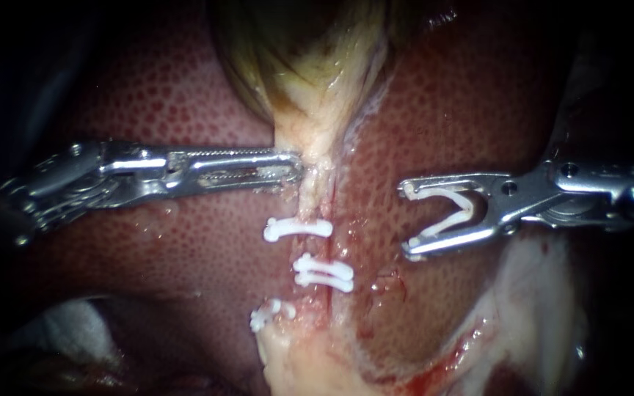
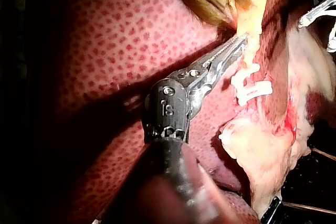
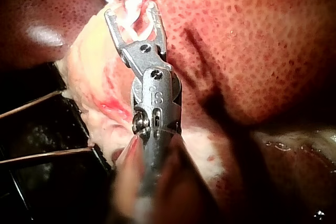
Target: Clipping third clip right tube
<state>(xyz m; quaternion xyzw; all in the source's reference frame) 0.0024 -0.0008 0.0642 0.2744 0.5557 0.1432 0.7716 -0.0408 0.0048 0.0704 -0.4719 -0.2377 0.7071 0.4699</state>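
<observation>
A pale tube (image 1: 317, 194) runs down from the gallbladder (image 1: 310, 51) over the liver (image 1: 148, 242). Three white clips cross it: an upper clip (image 1: 299, 229), a middle clip (image 1: 324, 273) and a lower clip (image 1: 271, 314). My left instrument (image 1: 295, 167) comes in level from the left, its jaws shut on the tube's edge just above the upper clip; the left wrist view shows the same hold (image 2: 239, 43). My right instrument (image 1: 407, 220) hovers to the right of the tube, apart from it. Its wide-standing jaws carry an open white clip (image 1: 449, 213), mouth facing the tube, also seen in the right wrist view (image 3: 131, 11).
Pale fatty tissue (image 1: 544, 293) with a bloody edge lies below my right instrument. A whitish lump (image 1: 295, 359) sits at the tube's lower end. Something white like gauze (image 1: 75, 330) shows at the lower left. Dark background with thin rods (image 3: 31, 156) borders the tissue.
</observation>
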